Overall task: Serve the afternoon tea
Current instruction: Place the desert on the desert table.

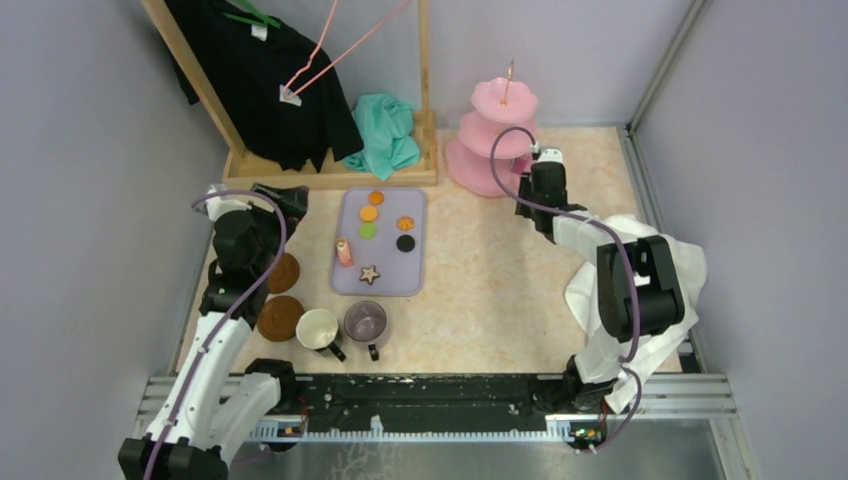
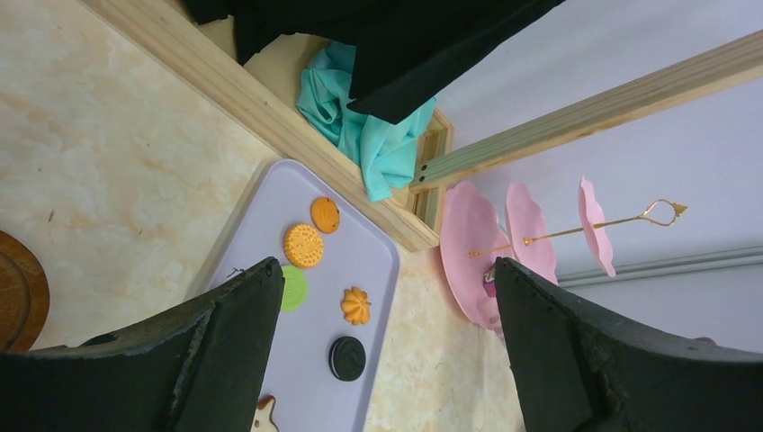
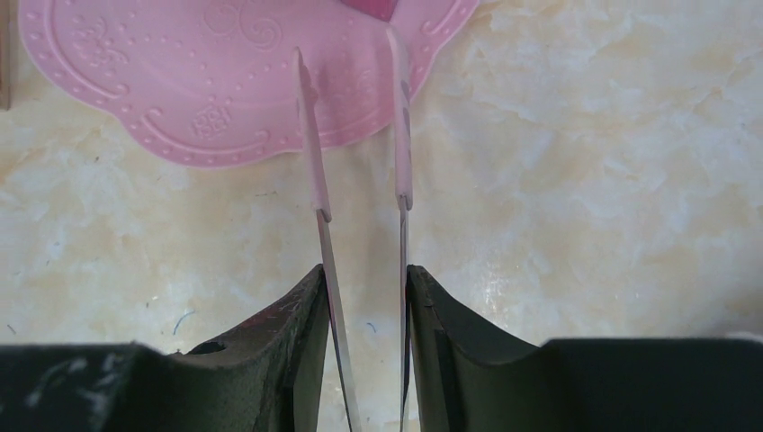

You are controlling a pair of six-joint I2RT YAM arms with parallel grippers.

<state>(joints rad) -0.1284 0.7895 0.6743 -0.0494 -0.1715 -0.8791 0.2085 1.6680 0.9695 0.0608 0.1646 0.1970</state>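
We count seven sweets (image 1: 405,242), two mugs (image 1: 318,327), two coasters (image 1: 279,317), one stand (image 1: 478,165). Left fingers (image 2: 225,333) gape empty; right fingers (image 3: 288,351) pinch tongs (image 3: 313,162) over the stand's rim.

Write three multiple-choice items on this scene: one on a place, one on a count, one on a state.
1. The cream mug stands:
A. on the table, on the near side of the tray
B. on the stand
C. on the towel

2. Coasters in view:
A. one
B. two
C. four

3. The right gripper is:
A. open and empty
B. shut on a mug
C. shut on tongs

Answers:
1 A, it sits on bare table between the tray and the arm bases.
2 B, two brown discs lie beside the tray and mug.
3 C, the wrist view shows both blades pinched between the fingers.
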